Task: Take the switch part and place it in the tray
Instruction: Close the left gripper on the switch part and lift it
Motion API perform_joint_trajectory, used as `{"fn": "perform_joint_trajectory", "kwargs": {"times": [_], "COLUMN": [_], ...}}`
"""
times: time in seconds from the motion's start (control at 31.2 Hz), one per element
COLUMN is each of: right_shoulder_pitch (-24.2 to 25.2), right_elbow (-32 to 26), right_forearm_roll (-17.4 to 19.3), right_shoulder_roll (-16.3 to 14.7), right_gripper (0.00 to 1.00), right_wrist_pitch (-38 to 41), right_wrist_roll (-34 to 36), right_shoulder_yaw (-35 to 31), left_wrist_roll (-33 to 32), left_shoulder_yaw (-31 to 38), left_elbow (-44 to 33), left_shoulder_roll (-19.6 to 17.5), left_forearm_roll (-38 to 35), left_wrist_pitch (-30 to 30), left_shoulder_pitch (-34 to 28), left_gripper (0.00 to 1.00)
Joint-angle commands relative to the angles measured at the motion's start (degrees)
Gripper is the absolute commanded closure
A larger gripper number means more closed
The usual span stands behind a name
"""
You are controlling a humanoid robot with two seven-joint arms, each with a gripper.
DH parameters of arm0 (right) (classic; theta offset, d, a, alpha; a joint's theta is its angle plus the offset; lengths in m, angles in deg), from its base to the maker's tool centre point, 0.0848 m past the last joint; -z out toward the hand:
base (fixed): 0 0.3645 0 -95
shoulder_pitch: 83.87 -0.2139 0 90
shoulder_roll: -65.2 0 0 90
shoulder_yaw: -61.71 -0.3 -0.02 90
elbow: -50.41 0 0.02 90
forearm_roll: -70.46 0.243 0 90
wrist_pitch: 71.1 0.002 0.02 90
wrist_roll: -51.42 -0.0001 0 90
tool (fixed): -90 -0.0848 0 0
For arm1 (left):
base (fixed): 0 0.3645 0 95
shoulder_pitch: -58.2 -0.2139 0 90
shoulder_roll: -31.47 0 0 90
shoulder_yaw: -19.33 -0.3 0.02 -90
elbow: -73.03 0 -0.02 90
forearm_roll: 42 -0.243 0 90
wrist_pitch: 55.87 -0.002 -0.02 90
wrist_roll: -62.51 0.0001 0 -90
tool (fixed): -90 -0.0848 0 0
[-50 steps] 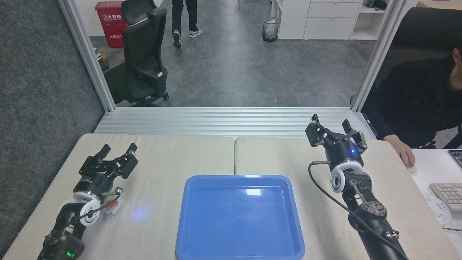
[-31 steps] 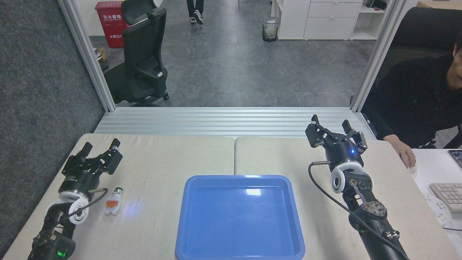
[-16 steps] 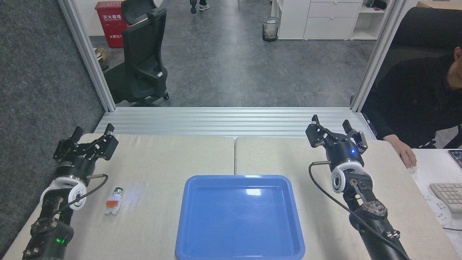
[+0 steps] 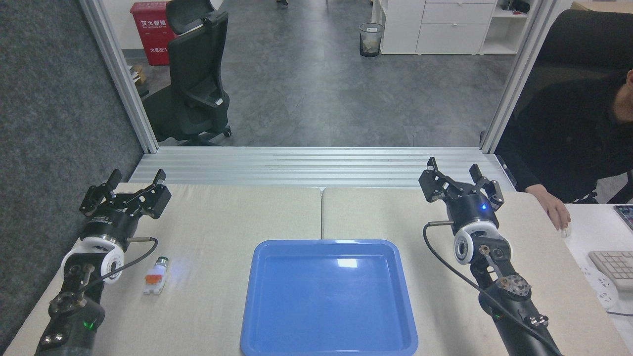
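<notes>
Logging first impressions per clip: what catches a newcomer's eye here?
The blue tray, empty at the table's near centre, draws the eye first. Left of it lies the small switch part, alone on the table. The left gripper and right gripper are both raised, open and holding nothing.

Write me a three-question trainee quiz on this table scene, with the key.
1. True or false: the switch part already lies inside the tray.
2. Which gripper is nearer the switch part? A) the left gripper B) the right gripper
3. Fill in: the tray holds ____ parts.

Key
1. False. The part lies on the table, to the left of the tray and apart from its rim.
2. A. The left gripper is open above the table's far left corner, with the part nearer the robot than it; the right gripper is open on the other side of the tray.
3. No.
</notes>
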Motion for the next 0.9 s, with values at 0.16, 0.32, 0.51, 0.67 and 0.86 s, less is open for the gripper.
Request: {"fn": "perform_joint_trajectory", "kwargs": {"times": [0.16, 0.32, 0.51, 0.67, 0.86], "right_shoulder_pitch": [0.0, 0.0, 0.0, 0.0, 0.0], "right_elbow": [0.0, -0.1, 0.0, 0.0, 0.0], "right_forearm_roll": [0.0, 0.0, 0.0, 0.0, 0.0], "right_shoulder_roll": [-0.1, -0.1, -0.1, -0.1, -0.1], "right_gripper": [0.00, 0.00, 0.00, 0.00, 0.00], "right_wrist_pitch": [0.0, -0.1, -0.1, -0.1, -0.1], "right_wrist_roll": [0.0, 0.0, 0.0, 0.0, 0.0], "right_shoulder_yaw": [0.0, 0.0, 0.1, 0.1, 0.1], "left_wrist_roll": [0.8, 1.3, 1.4, 1.4, 0.9], "left_shoulder_yaw": [-0.3, 0.0, 0.6, 1.0, 1.0], "left_elbow": [-0.3, -3.3, -5.9, -6.8, -7.2], "left_shoulder_roll": [1.1, 1.2, 0.6, 0.6, 0.4], "left_forearm_roll": [-0.7, -0.5, -0.5, -0.5, -0.5], "left_wrist_pitch": [2.0, 7.3, 11.7, 13.2, 15.1], "left_shoulder_pitch": [-2.8, -5.3, -6.7, -7.1, -7.5], "left_gripper": [0.00, 0.00, 0.00, 0.00, 0.00]}}
